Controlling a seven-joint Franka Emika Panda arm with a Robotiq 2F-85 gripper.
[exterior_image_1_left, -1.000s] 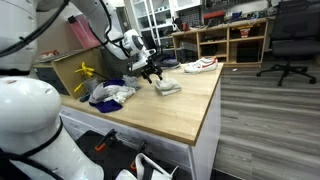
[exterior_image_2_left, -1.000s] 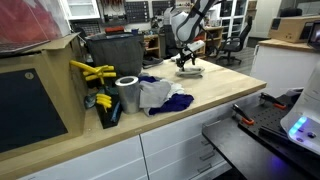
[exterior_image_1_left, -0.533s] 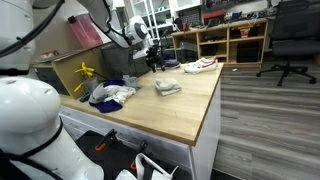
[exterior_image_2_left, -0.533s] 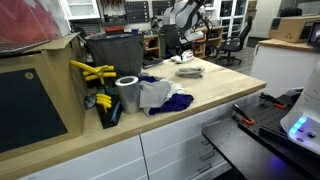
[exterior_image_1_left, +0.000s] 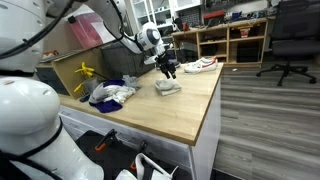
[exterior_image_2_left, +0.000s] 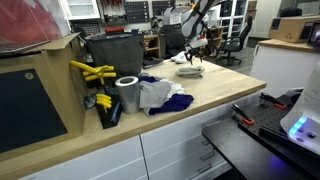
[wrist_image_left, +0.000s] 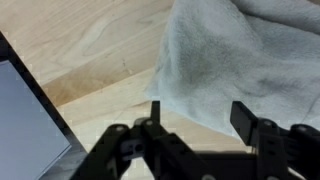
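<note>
My gripper (exterior_image_1_left: 167, 68) hovers above the wooden table (exterior_image_1_left: 175, 115), just over a folded grey cloth (exterior_image_1_left: 167, 87). It also shows in an exterior view (exterior_image_2_left: 193, 55), with the cloth (exterior_image_2_left: 190, 71) below it. In the wrist view the jaws (wrist_image_left: 200, 118) are open and empty, and the grey cloth (wrist_image_left: 245, 55) fills the upper right, lying on the table (wrist_image_left: 90, 45). Nothing is between the fingers.
A pile of white and blue cloths (exterior_image_1_left: 110, 93) (exterior_image_2_left: 160, 97) lies on the table. A roll of tape (exterior_image_2_left: 127, 94), yellow tools (exterior_image_2_left: 92, 72) and a dark bin (exterior_image_2_left: 115, 55) stand nearby. A white shoe (exterior_image_1_left: 200, 66) sits at the table's far end. An office chair (exterior_image_1_left: 290, 40) stands beyond.
The gripper moved sideways at the same height to just above the grey cloth, and its jaws began to close.
</note>
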